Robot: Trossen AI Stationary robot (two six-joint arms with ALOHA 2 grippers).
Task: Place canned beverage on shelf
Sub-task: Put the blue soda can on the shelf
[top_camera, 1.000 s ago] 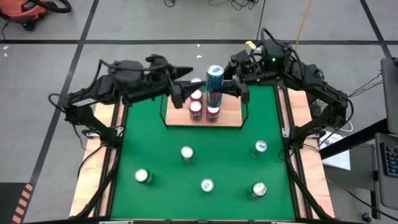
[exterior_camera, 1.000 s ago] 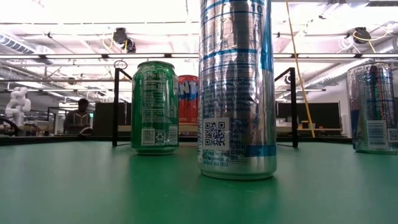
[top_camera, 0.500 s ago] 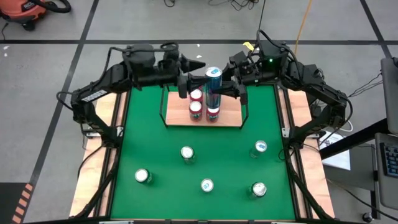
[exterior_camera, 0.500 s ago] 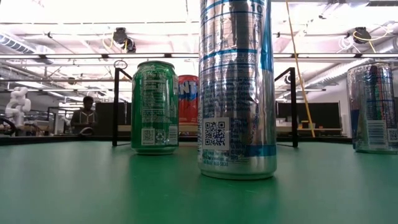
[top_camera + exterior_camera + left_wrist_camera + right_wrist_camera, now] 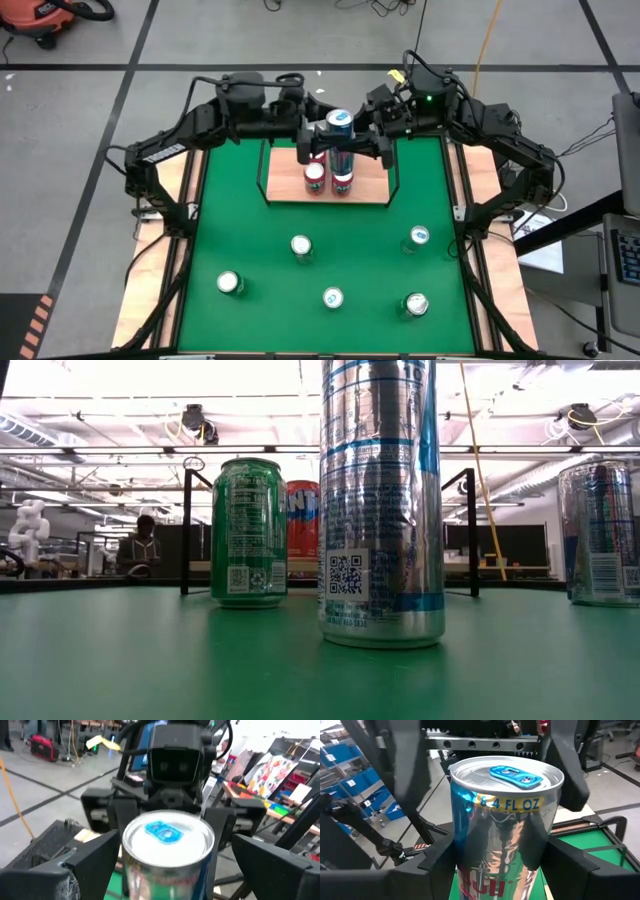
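A: Jaws first. What was noted?

B: The right gripper [image 5: 352, 152] was clenched on the tall can [image 5: 338, 122], fingers pressed to both flanks in its wrist view [image 5: 506, 827]. The left gripper [image 5: 312, 148] was spread wide, its fingers standing either side of the same can with gaps, nothing grasped.

A: What had changed over the last second?

B: The left gripper had been brought in from the left and up to the can. The can had barely moved, and was held above the rear of the shelf [image 5: 372, 194]. A handover or a two-arm steadying was judged likely; the placing was not yet done.

A: Shelf contents, edges?

B: Three red cans [image 5: 314, 172] were seen at mid-board, one nearly under the held can. The back rail [image 5: 368, 139] and side rails were close by. Bare board was left on the right and at the far left.

A: Elsewhere?

B: Five cans [image 5: 300, 245] stood well apart on the mat [image 5: 240, 230], away from both arms.
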